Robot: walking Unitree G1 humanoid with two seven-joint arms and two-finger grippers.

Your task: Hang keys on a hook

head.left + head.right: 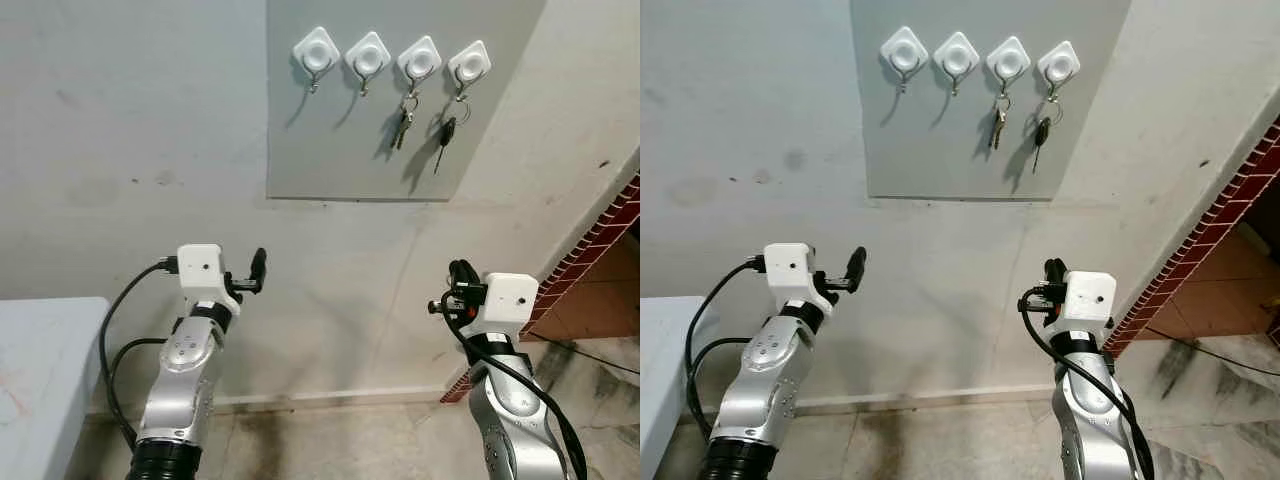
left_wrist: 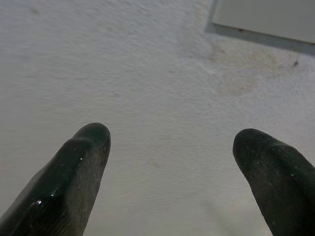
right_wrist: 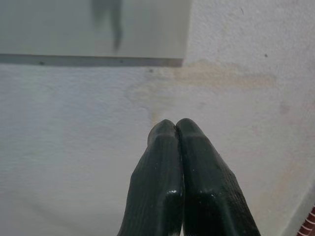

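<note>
A grey board on the wall carries a row of white diamond-shaped hooks. The two left hooks are bare. A silver bunch of keys hangs from the third hook, and a black-headed key hangs from the fourth hook. Both arms are raised below the board, short of the wall. My left gripper is open with nothing between its fingers. My right gripper is shut, fingertips pressed together and empty.
A white tabletop juts in at the lower left. A red brick wall edge slants down the right side, with tiled floor beyond it. Black cables loop off the left arm.
</note>
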